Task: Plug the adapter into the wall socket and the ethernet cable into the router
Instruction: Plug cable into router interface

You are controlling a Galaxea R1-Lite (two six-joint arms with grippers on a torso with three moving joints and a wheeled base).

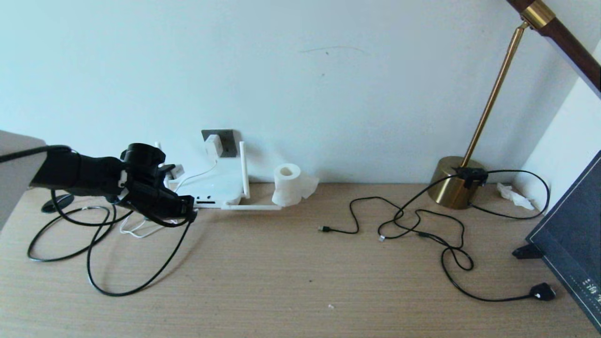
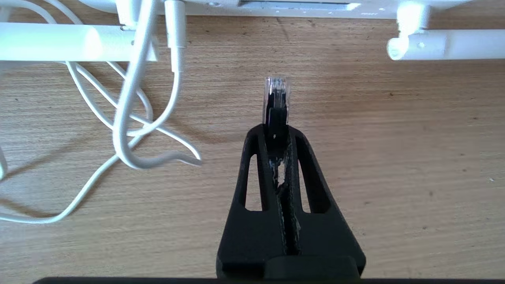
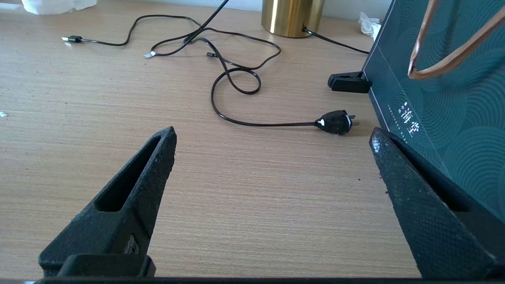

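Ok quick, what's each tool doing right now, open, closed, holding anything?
Left tool: closed on the thin black ethernet cable just behind its clear plug, short of the flat white router.
Right tool: open, empty.

The worktop [image 1: 300, 281] is pale wood-grain, set against a wall. At its back left lies the router [image 1: 217, 187], with loops of white cord [image 1: 136, 230] and a black cable [image 1: 101, 263] in front. A paper roll [image 1: 287, 184] stands just beside the router. To the right sprawl thin black cords [image 1: 422, 225], a lamp base [image 1: 455, 182], its plug [image 1: 542, 292] and a crumpled tissue [image 1: 515, 195].
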